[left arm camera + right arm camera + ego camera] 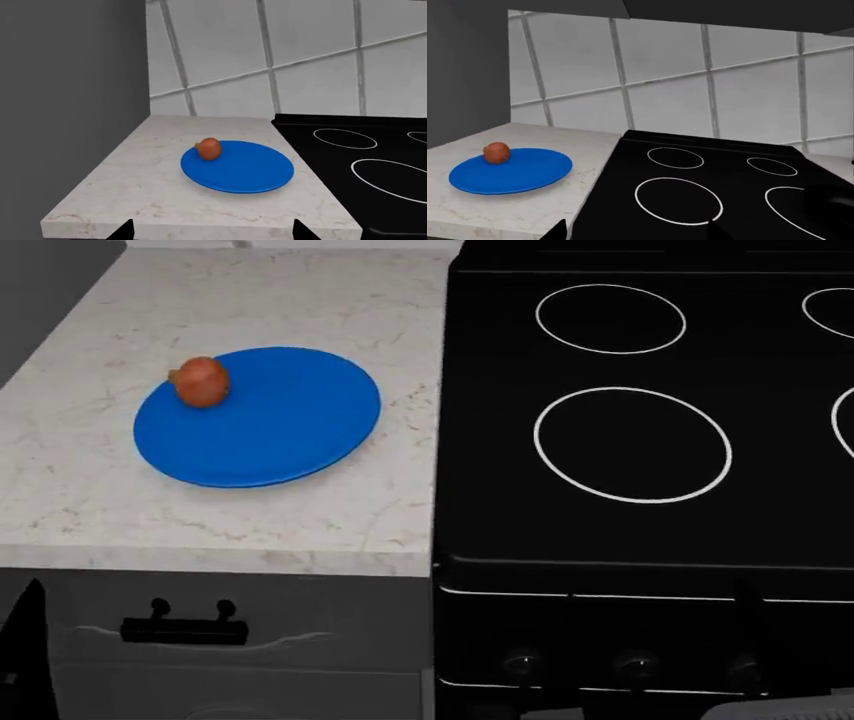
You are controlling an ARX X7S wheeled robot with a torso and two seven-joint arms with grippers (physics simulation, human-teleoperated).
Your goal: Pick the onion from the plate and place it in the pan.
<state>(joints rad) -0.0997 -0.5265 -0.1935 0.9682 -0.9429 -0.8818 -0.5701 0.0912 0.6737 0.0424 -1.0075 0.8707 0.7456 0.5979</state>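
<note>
White tiled wall (280,50) backs a pale marble desk (133,185) in the left wrist view, with a dark grey panel (67,75) rising at the desk's far side from the stove. On the desk lies the plate (247,172), and the onion (209,148) sits on the plate's rim area on the side away from the black stove (360,165), which adjoins the desk beside the plate. Only two dark fingertips (127,231) of the left claw (213,235) show at the picture's edge, set well apart, wide and holding nothing.

From the head view, the plate (267,425) rests on the desk (240,515) near the stove (627,540), and the onion (200,381) stands on the plate's edge farthest from the stove. White burner rings (631,444) mark the stove top. A drawer handle (184,630) sits below the plate on the cabinet front.

In the right wrist view, the onion (496,152) again rests on the plate (520,172), at the side away from the stove (694,195). Tips of the right claw (634,234) show only as dark points (557,231), spread wide and empty. No pan can be made out with certainty.
</note>
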